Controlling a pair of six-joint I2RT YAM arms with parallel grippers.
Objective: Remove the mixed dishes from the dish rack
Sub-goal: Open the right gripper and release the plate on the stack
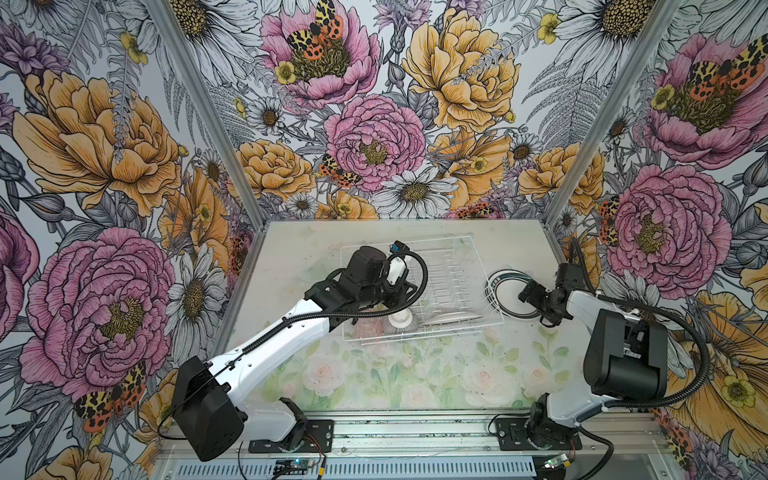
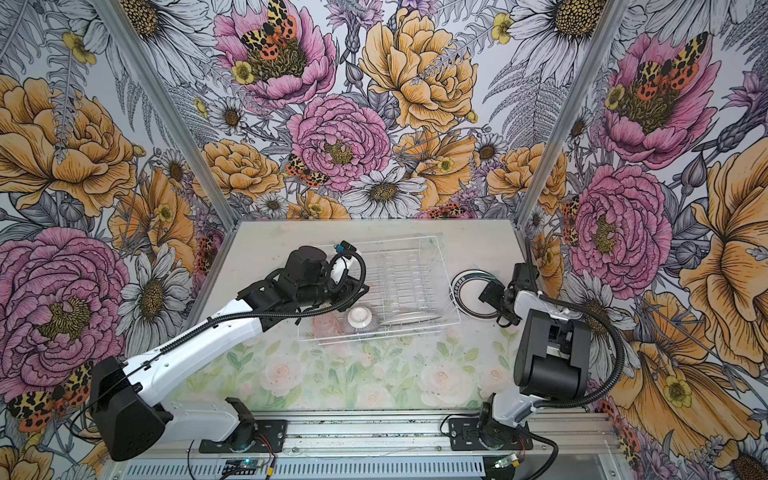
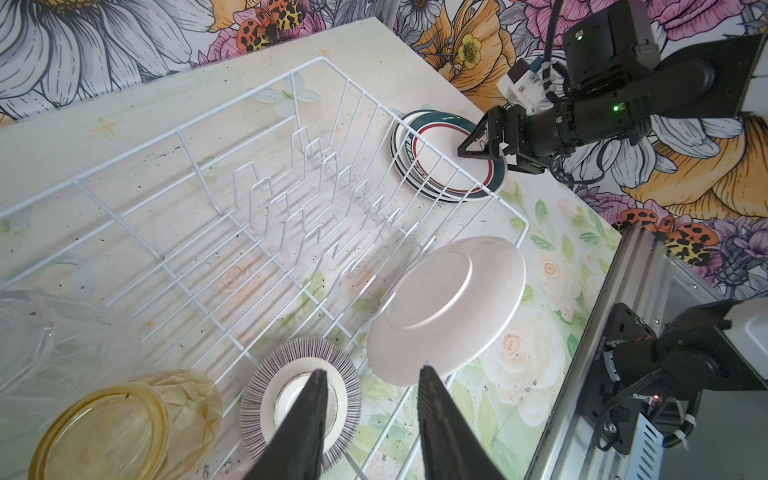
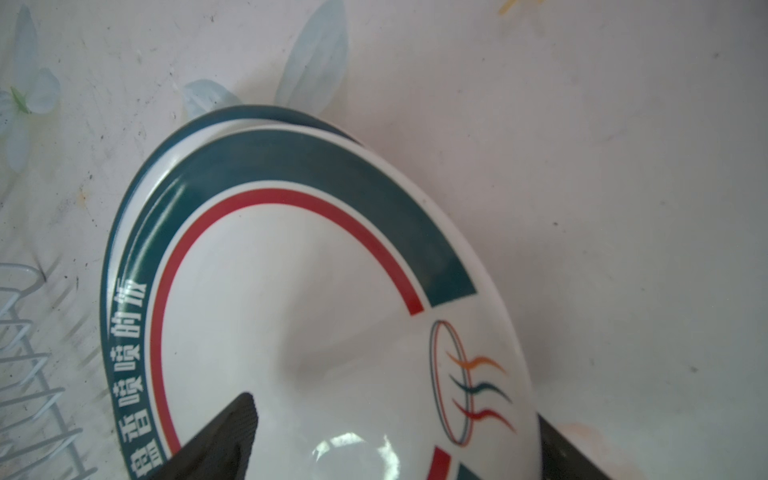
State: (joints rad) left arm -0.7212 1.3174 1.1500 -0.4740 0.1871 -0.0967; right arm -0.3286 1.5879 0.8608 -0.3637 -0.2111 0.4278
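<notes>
The dish rack (image 1: pixel 449 270) sits on the rose-printed counter (image 1: pixel 374 382), toward the far middle in both top views. At the rack's left end, the left wrist view shows an amber tumbler (image 3: pixel 124 424) on the grid floor with its mouth turned toward the camera. A clear tumbler (image 3: pixel 25 328) is just beside it (blurred and cut by the frame edge, so I cannot tell how it lies).

The left gripper (image 3: pixel 372 374) hovers over the rack's near side. Its fingers (image 3: pixel 311 415) are apart, with nothing between them. Beneath them the purple-striped bowl (image 3: pixel 259 395) rests on the rack floor with its white foot showing upward. A row of upright prongs (image 3: pixel 291 199) runs through the rack's middle.

Further right, a white plate (image 3: pixel 446 311) leans tilted in the rack's near right corner, just beside the bowl. Its plain underside faces the left wrist camera.

Outside the rack, just beside its right wall, a stack of plates (image 1: pixel 505 293) lies flat on the counter. The top plate (image 4: pixel 291 311) has a teal rim band, a red ring and printed characters.

The right gripper (image 1: pixel 525 295) is at this stack's right edge. Its fingers (image 4: pixel 216 440) are spread wide, one over the top plate's face and the other past its rim, and neither is pressing on it.
</notes>
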